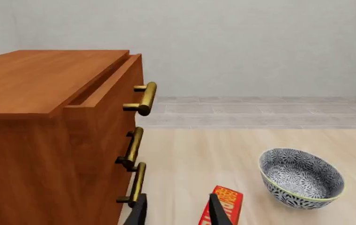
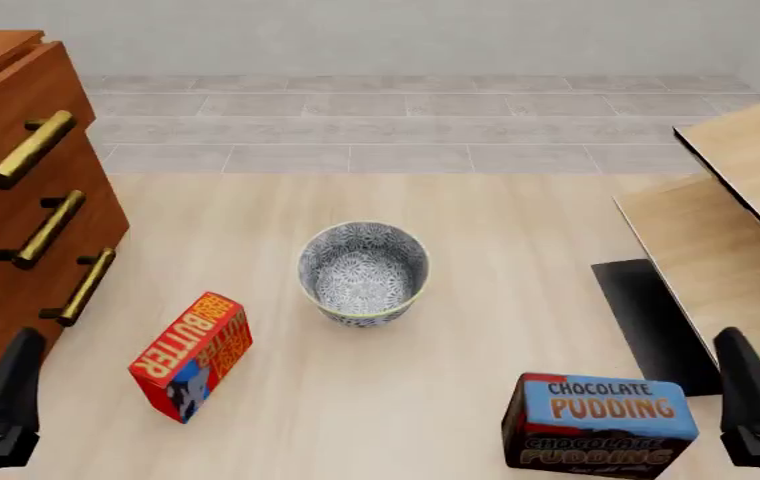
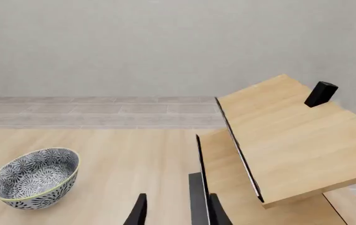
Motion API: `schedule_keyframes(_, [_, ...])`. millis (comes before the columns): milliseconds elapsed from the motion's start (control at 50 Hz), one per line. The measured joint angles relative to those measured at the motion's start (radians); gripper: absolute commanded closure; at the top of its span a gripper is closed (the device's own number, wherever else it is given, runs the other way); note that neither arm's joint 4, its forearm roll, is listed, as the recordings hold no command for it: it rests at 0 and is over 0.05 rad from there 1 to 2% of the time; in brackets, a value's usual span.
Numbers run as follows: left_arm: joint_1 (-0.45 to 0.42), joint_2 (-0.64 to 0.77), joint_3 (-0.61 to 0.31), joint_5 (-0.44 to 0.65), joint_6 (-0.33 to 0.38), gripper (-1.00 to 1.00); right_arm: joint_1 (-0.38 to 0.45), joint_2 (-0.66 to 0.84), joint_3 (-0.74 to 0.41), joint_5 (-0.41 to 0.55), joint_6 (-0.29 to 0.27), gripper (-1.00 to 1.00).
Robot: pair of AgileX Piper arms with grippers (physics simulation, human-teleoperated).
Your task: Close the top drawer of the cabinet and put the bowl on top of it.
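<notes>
- Tall reddish-brown wooden cabinet (image 2: 7, 200) with brass bar handles
- Round deep bowl (image 2: 363, 272), dense blue-and-white floral pattern, pale yellowish rim
- Red-orange butter box (image 2: 192, 355), yellow lettering
- Blue chocolate pudding box (image 2: 599, 421), yellow lettering
- Pale light-wood table (image 2: 394, 400)

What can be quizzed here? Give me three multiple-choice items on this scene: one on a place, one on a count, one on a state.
1. Where is the bowl?
A. on the cabinet
B. on the table
C. in the top drawer

2. How many brass handles does the cabinet show?
A. two
B. three
C. four

3. The top drawer is:
A. shut flush
B. slightly open
C. removed

Key: 1 B, it stands on the table between the butter box and the pudding box. 2 B, one per drawer. 3 B, a gap shows behind its front.
</notes>
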Motion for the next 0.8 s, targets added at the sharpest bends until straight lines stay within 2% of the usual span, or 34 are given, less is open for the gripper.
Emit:
schedule_keyframes(540, [0.006,0.031,-0.01,-0.005,-0.013,-1.0,0.0,-0.001,-0.004,0.006,0.0,-1.0])
schedule_keyframes(800, [0.029,0.119,-0.083,0.012,-0.045,-1.0,0.0,-0.001,-0.004,0.007,0.0,-1.0])
